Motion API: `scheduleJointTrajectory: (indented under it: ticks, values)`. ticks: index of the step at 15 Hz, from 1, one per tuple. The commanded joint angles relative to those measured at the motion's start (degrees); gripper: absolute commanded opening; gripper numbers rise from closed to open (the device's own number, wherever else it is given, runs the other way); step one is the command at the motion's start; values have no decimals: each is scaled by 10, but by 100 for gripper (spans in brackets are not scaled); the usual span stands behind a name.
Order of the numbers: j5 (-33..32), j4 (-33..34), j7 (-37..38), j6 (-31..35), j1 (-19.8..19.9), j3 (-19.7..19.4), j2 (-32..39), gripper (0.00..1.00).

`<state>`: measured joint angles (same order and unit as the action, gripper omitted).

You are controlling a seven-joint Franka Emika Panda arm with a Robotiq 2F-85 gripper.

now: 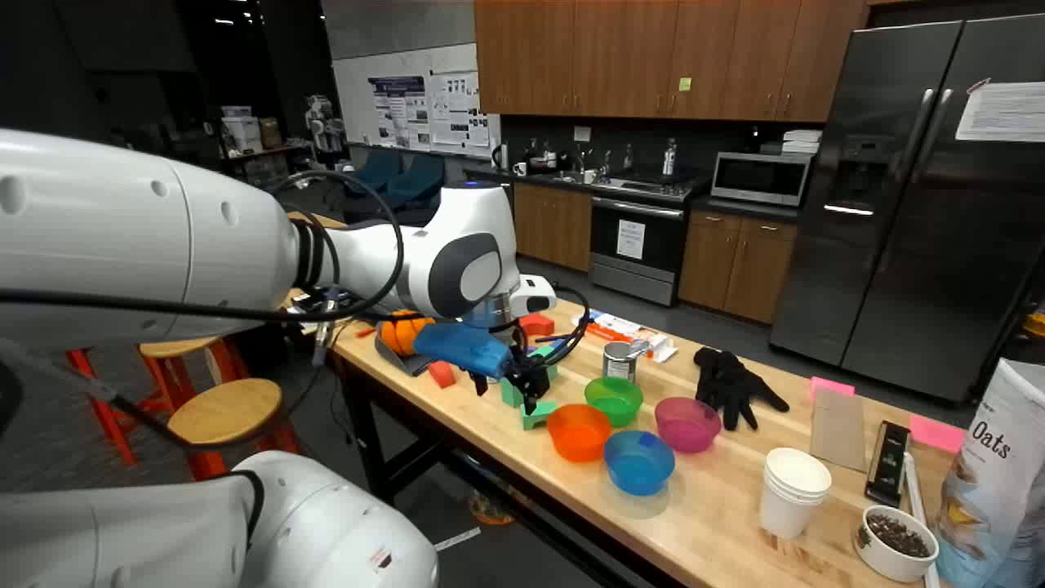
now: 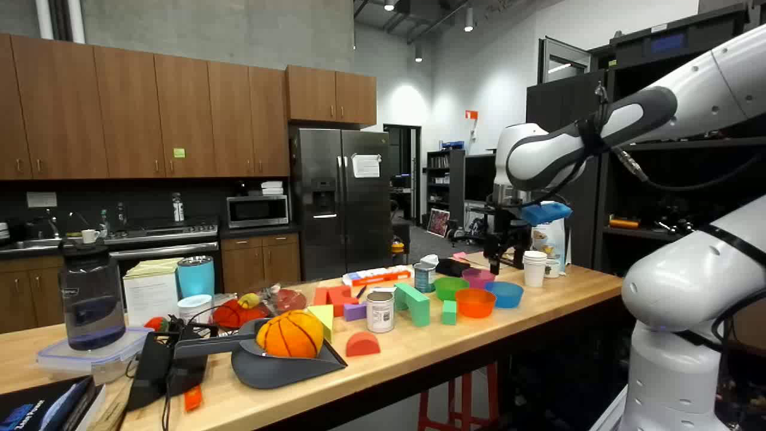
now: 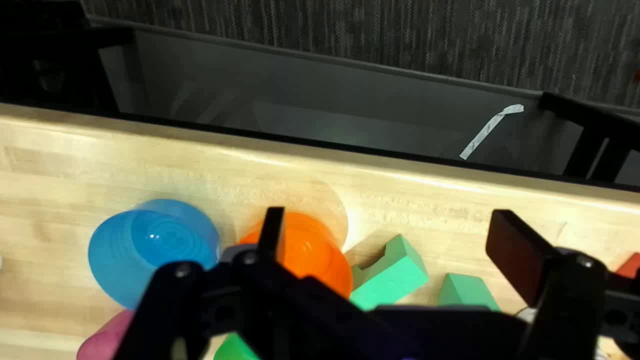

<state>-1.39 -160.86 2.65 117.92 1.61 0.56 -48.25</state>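
Surface (image 1: 718,490), one end: oats bag (image 1: 992,490) upright, white bowl (image 1: 894,563) of dark bits just beside it, stacked paper cups (image 1: 790,502) near. Cardboard (image 1: 838,429) lies flat between the bag and black gloves (image 1: 729,382), pink notes (image 1: 937,433) just beside it. Can (image 1: 619,363) stands near the gloves. Other end: orange ball (image 2: 291,333) sits in a dustpan (image 2: 257,374), bottle (image 2: 93,299) stands on a lidded box (image 2: 57,359), teal tumbler (image 2: 195,276) near that, books (image 2: 42,407) at the corner. Background in both exterior views: microwave (image 1: 759,177) between stove (image 1: 637,237) and fridge (image 1: 910,204), paper (image 2: 366,166) on a fridge door, sticky note (image 2: 179,152) on a cabinet (image 2: 179,108). Stools (image 1: 224,411) with red legs stand beside the surface. Wrist view: white strip (image 3: 483,135) lies below the surface edge.
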Motion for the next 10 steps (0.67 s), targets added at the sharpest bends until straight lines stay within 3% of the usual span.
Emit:
scheduleJointTrajectory:
  ticks: [1,10]
  values:
    - [0,-5,0,-4,0,0,1,100]
    - [0,-14,0,-4,0,0,8,100]
